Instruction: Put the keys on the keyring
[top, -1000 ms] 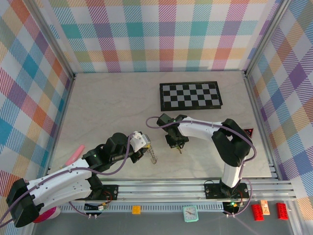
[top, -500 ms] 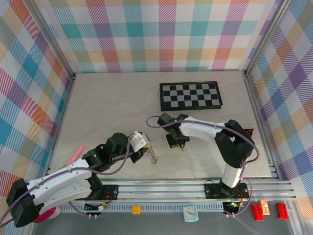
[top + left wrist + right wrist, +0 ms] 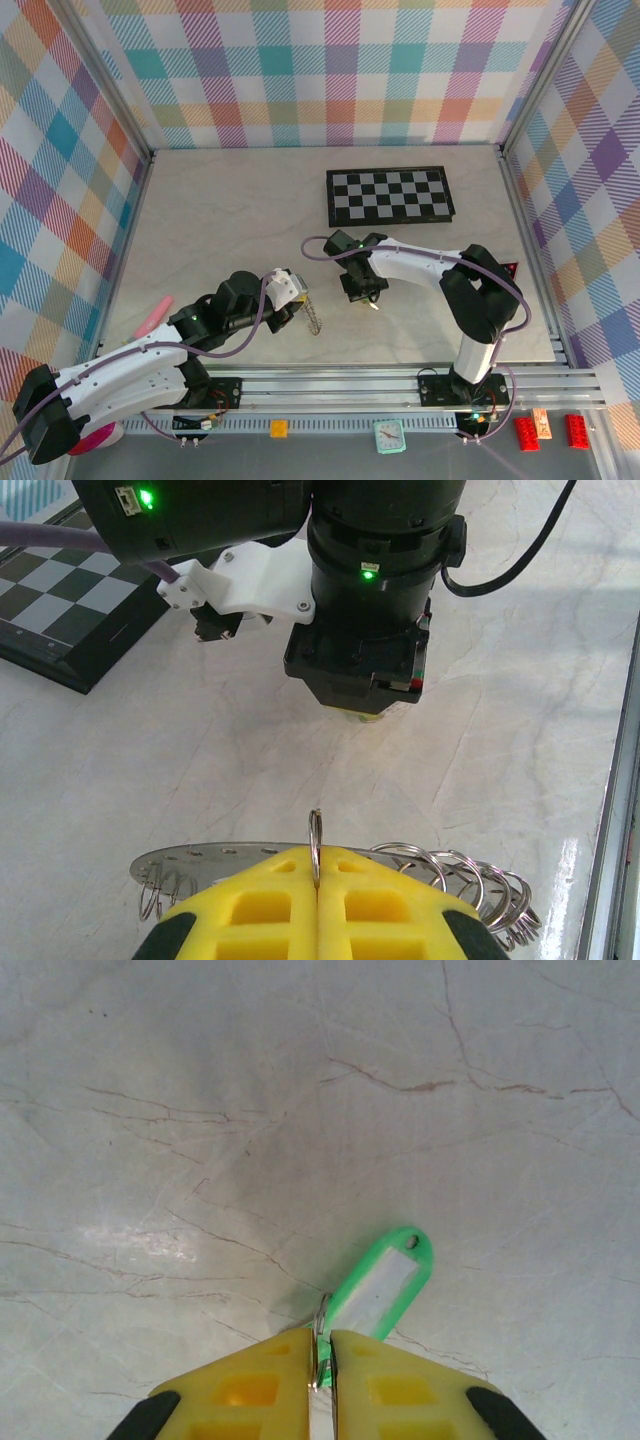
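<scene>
The green key (image 3: 382,1290) rests on the table (image 3: 200,1110). Its near end is hidden under the right tool (image 3: 322,1360). That tool is almost closed around the small silver loop at the key's end. In the top view the key is a small pale piece at the right tool. The keyring (image 3: 200,858) is held by the left tool (image 3: 316,880), which is closed tight on 1 thin loop that stands up. The yellow fingers (image 3: 250,910) hide the keyring's middle. The 2 tools are near each other but not touching.
</scene>
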Controlling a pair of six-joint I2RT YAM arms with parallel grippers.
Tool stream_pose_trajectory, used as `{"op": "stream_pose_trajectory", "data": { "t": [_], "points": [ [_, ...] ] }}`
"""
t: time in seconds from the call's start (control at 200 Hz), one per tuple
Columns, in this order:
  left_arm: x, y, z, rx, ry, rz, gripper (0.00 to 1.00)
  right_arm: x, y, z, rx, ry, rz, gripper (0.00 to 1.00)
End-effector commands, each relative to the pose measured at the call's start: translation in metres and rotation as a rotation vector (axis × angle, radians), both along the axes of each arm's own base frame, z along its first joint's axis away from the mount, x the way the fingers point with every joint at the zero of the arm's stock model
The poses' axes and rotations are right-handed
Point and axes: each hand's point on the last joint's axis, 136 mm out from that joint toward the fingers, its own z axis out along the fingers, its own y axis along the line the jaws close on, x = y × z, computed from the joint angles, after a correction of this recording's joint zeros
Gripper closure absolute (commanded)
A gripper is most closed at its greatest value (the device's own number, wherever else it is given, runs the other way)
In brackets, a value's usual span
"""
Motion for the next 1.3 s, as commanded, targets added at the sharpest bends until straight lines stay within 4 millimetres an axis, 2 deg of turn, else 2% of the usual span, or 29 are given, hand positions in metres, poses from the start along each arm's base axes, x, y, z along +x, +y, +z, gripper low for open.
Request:
{"op": "stream_pose_trajectory", "data": {
  "t": [0.0, 0.735, 0.91, 0.965, 1.08, 1.295],
  "points": [
    [-0.001, -0.006, 0.012, -0.026, -0.027, -0.021, 1.00, -0.001, -0.003, -0.006, -0.013, 0.022, -0.002, 0.85],
    [-0.001, -0.006, 0.012, -0.023, -0.024, -0.022, 1.00, -0.004, -0.008, -0.015, -0.044, 0.043, -0.005, 0.90],
    [-0.001, -0.006, 0.012, -0.024, -0.025, -0.021, 1.00, -0.003, -0.009, -0.014, -0.048, 0.038, -0.008, 0.95],
    [-0.001, -0.006, 0.012, -0.024, -0.025, -0.021, 1.00, -0.002, -0.009, -0.009, -0.038, 0.020, -0.012, 1.00],
    [-0.002, -0.006, 0.012, -0.024, -0.023, -0.022, 1.00, 0.005, -0.003, 0.012, 0.037, -0.052, -0.004, 1.00],
    [-0.001, -0.010, 0.012, -0.048, 0.002, -0.022, 1.00, 0.008, 0.025, 0.067, 0.344, -0.275, 0.175, 1.00]
  ]
}}
